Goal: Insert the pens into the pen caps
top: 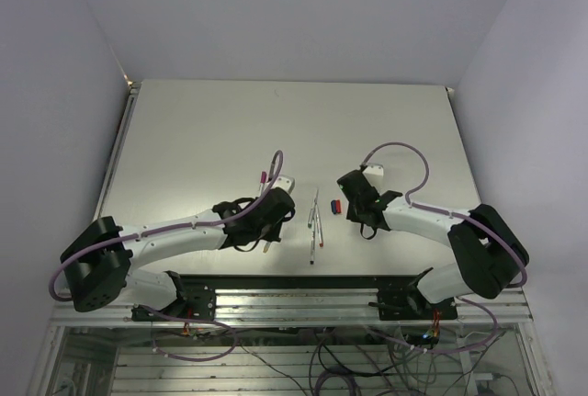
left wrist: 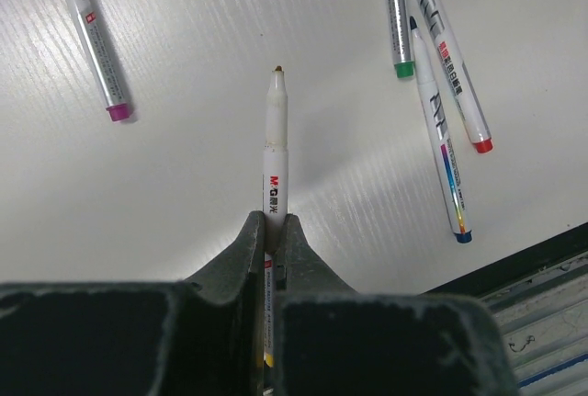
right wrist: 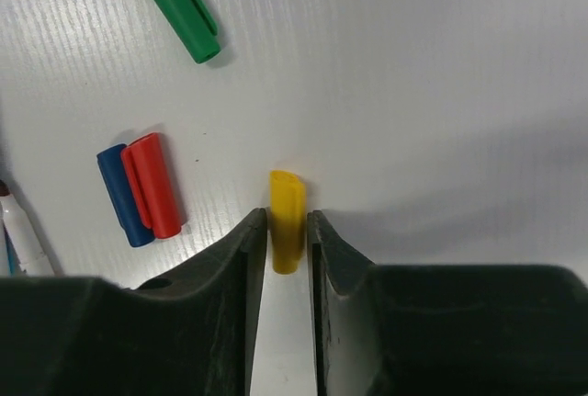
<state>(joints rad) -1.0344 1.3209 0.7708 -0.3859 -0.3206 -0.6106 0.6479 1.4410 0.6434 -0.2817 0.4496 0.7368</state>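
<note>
Only purple pen capped yet, as far as visible. Left tool (left wrist: 273,223) clamped on a bare pen (left wrist: 277,139), nib pointing away. Right tool (right wrist: 288,231) narrow round yellow cap (right wrist: 286,196) lying on bench (right wrist: 441,65); true pinch or just flanking, can't tell. Loose to its left: green cap (right wrist: 175,5), red cap (right wrist: 152,185) touching blue cap (right wrist: 119,196). Also uncapped: three pens (left wrist: 430,102) bunched btwn arms, close to near bench edge (left wrist: 524,258); capped purple-ended pen (left wrist: 92,38) apart. Four matings left. Most room toward far side.
</note>
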